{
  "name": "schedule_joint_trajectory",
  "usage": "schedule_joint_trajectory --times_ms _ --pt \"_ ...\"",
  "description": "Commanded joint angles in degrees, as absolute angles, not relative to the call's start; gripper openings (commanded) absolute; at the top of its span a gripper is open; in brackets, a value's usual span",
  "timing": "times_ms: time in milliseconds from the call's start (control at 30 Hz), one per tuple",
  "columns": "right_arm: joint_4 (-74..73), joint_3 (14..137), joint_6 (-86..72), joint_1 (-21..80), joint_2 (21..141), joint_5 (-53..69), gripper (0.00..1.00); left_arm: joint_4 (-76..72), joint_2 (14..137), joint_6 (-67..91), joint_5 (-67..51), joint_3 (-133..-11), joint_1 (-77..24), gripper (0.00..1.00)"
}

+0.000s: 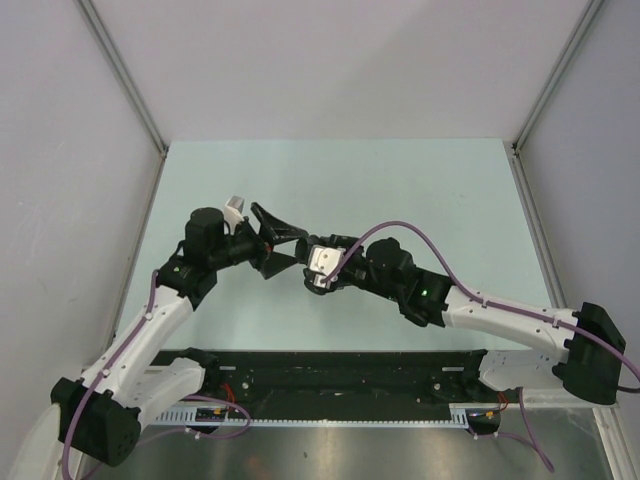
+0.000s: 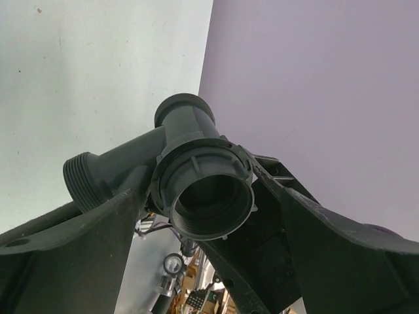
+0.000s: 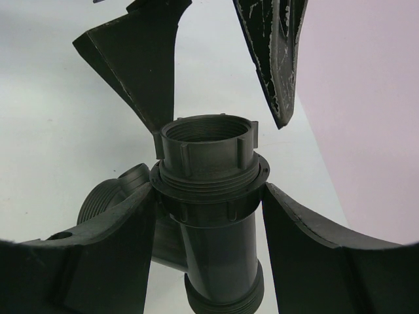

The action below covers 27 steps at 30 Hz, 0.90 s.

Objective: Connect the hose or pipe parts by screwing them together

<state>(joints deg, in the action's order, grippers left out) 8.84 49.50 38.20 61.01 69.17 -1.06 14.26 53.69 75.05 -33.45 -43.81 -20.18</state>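
Right end effector (image 3: pixel 209 196) grips a dark grey Y-branched fitting (image 3: pixel 219 255) with threaded mouths; left end effector (image 2: pixel 203 196) gapes open.

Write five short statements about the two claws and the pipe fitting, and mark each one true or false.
1. The right claw grips the Y-shaped fitting by its body. True.
2. The left claw is clamped shut on the fitting. False: its fingers stand wide apart and clear of the fitting's mouth.
3. The fitting lies flat on the table. False: the right claw holds it up off the table.
4. A ribbed collar with a threaded mouth sits on one end of the fitting. True.
5. A purple cable loops over the right arm. True.
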Motion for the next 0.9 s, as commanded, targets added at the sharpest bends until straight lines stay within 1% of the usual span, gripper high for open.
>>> schedule_joint_trajectory --times_ms 0,33,67,233,333,367,400,433,467,500,533,567,600,633,700,733,767,800,867 --pt "13.4 49.6 39.9 62.0 69.5 -2.8 0.0 13.0 53.7 77.1 -34.5 -43.9 -21.0 0.91" --pt "13.4 49.5 40.1 62.4 69.6 -3.2 0.0 13.0 53.8 77.1 -34.5 -43.9 -21.0 0.91" --pt "13.2 49.6 40.3 62.5 69.8 -3.5 0.0 12.9 53.8 77.2 -34.2 -43.9 -21.4 0.88" --pt "13.3 49.6 40.9 63.1 70.1 -4.0 0.0 12.9 53.6 77.7 -33.0 -43.5 -22.7 0.81" --pt "13.3 49.6 40.9 63.4 70.1 -4.0 0.0 12.9 54.1 77.1 -32.9 -43.3 -23.3 0.71" --pt "13.3 49.6 40.9 63.3 70.1 -3.9 0.0 12.9 54.1 76.7 -32.9 -43.2 -23.6 0.61" --pt "13.2 49.5 40.7 63.5 70.1 -3.6 0.0 12.8 54.3 75.7 -32.7 -43.2 -23.7 0.54" --pt "13.2 49.6 40.6 63.4 70.0 -3.4 0.0 12.9 54.3 74.6 -32.6 -43.3 -23.8 0.49" --pt "12.9 49.5 40.3 63.3 70.0 -3.0 0.0 12.9 54.5 73.7 -32.4 -43.6 -24.2 0.42" --pt "12.7 49.6 39.9 62.9 70.0 -1.6 0.0 12.9 54.6 70.3 -32.1 -43.9 -24.3 0.39" --pt "12.5 49.6 39.7 62.7 70.0 -0.5 0.0 13.0 54.7 68.1 -31.9 -44.3 -24.3 0.31" --pt "12.0 49.6 39.5 62.5 69.8 -0.6 0.0 12.9 54.8 64.6 -31.7 -44.8 -24.6 0.27" --pt "12.0 49.6 39.1 62.0 69.7 2.3 0.0 12.9 54.9 62.8 -31.6 -45.0 -24.7 0.22" --pt "11.9 49.7 38.2 61.5 69.5 3.7 0.0 13.0 55.0 60.8 -31.6 -45.4 -24.9 0.14" --pt "11.3 49.6 37.2 60.0 69.1 7.9 0.0 12.7 55.6 53.0 -31.8 -46.6 -25.0 0.07" --pt "11.2 49.6 36.6 59.1 68.8 9.4 0.0 12.7 55.9 50.2 -32.3 -47.0 -25.1 0.01" --pt "10.7 49.7 34.9 58.2 68.6 11.4 0.0 12.6 56.1 44.5 -32.5 -47.5 -25.1 0.0" --pt "10.5 49.6 34.2 57.4 68.2 15.8 0.0 12.3 56.0 41.3 -32.9 -47.7 -25.1 0.0" --pt "9.5 49.6 32.4 54.8 67.8 19.7 0.0 10.8 55.4 34.7 -34.5 -47.4 -25.3 0.01"
